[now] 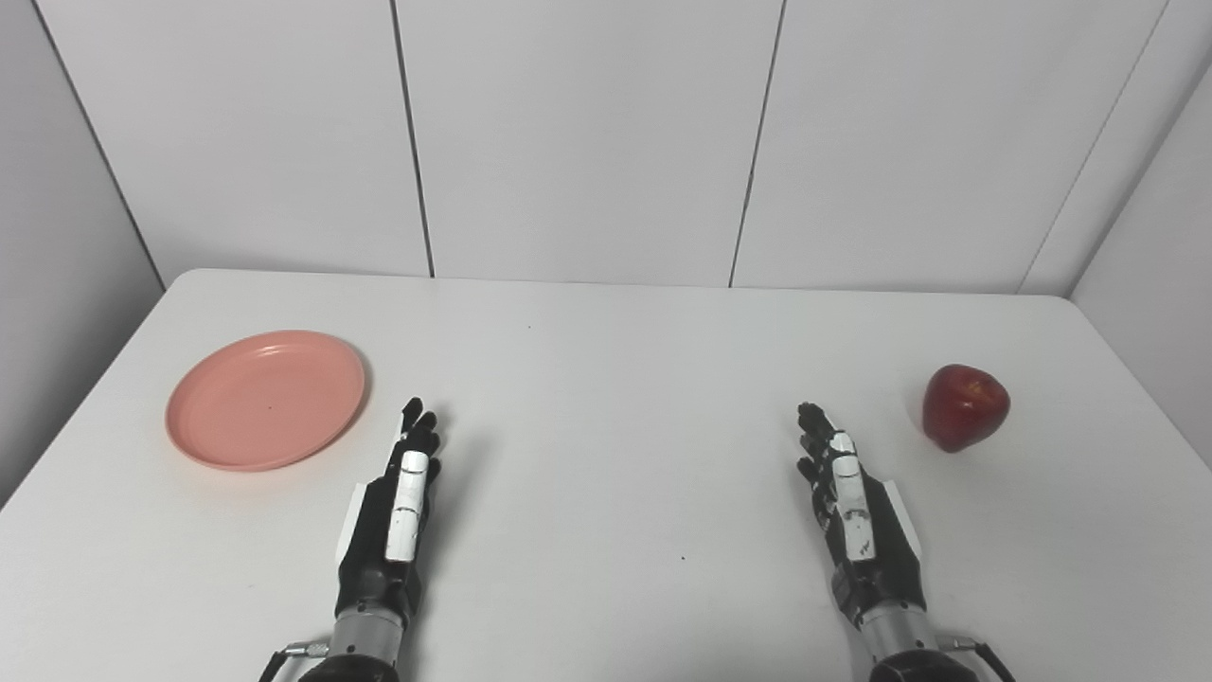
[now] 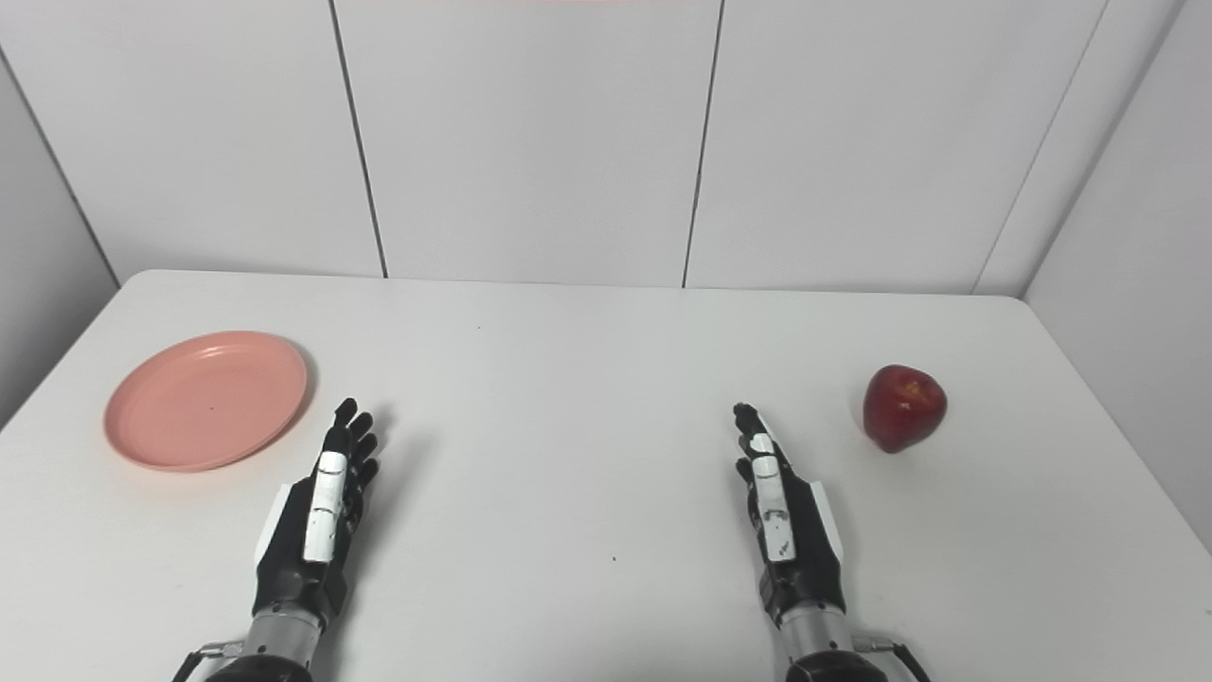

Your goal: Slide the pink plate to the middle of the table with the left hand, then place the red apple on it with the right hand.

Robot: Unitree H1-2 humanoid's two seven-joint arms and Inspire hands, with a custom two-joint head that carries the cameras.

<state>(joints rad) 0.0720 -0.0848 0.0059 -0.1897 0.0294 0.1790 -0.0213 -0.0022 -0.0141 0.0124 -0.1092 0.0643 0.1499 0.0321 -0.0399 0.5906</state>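
The pink plate [image 1: 266, 399] lies flat on the left side of the white table [image 1: 606, 379], with nothing on it. A red apple [image 1: 965, 407] stands on the right side. My left hand [image 1: 396, 511] rests edge-on near the front, just right of the plate and not touching it, fingers stretched out and holding nothing. My right hand [image 1: 852, 511] is held the same way, open, a short way left of the apple and apart from it.
Grey wall panels [image 1: 587, 142] close off the table's far edge and both sides. Bare white tabletop lies between my two hands.
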